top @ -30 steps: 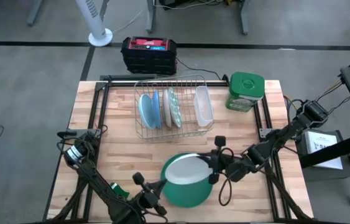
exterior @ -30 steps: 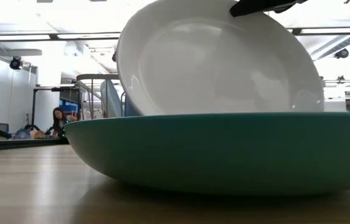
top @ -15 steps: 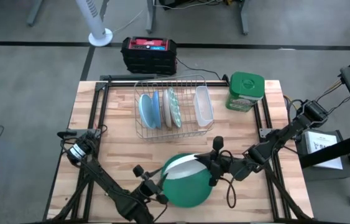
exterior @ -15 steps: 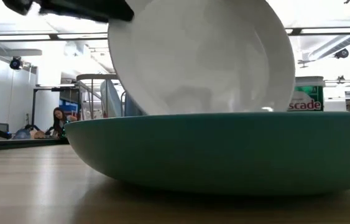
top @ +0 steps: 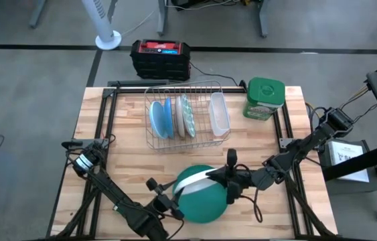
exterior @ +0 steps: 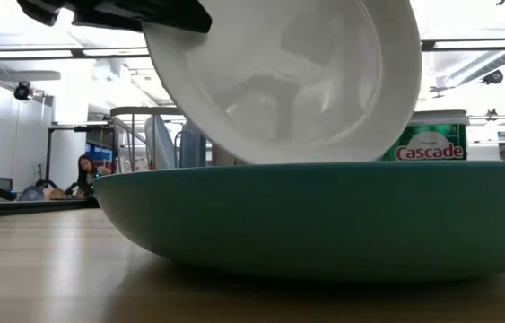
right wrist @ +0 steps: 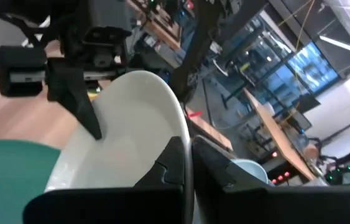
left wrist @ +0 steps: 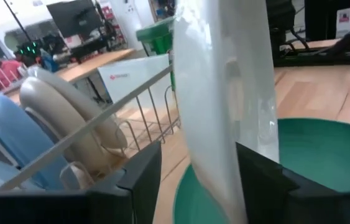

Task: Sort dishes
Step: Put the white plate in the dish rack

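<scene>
From above, the left tool (top: 168, 201) is in plain view; its fingers (left wrist: 140, 180) straddle the white plate's (top: 191, 179) rim, though whether they actually pinch it cannot be told. The glossy, cream-white plate is held tilted on edge between both tools, above the teal-backed plate (top: 201, 201) lying on the surface (top: 128, 167). The right tool (top: 229, 182) is clenched on the white plate's opposite rim. Beyond the tools, a wire rack (top: 181, 117) holds blue plates (top: 160, 119).
</scene>
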Available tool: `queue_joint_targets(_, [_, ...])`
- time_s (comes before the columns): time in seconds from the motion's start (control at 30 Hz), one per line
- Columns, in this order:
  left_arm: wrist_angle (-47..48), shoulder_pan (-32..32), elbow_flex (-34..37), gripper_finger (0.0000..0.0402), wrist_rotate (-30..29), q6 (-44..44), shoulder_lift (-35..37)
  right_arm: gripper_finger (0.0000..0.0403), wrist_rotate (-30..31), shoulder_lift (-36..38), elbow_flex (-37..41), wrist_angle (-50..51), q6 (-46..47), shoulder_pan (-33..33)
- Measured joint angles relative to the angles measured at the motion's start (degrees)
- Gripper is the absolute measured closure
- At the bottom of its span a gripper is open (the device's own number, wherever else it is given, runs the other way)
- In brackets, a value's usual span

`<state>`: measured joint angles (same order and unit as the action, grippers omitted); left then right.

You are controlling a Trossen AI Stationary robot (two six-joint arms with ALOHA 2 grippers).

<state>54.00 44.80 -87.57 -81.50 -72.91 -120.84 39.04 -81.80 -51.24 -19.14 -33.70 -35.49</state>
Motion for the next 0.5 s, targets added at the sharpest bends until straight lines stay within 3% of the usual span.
queue_joint_targets(0.23, [-4.67, -0.07, -0.66, 0.0291, -3.14, 4.99, -0.04, 0.0403, -0.29, 0.00, 0.00, 0.62, 2.98, 0.43])
queue_joint_targets(0.4, [-6.00, -0.11, -0.74, 0.0355, -3.46, 3.45, -0.04, 0.0403, -0.18, 0.00, 0.02, 1.41, 4.14, 0.40])
queue_joint_targets(0.5, [-6.03, -0.07, -0.74, 0.0363, -3.42, 2.11, -0.02, 0.0403, -0.30, 0.00, 0.02, 2.90, 6.99, 0.46])
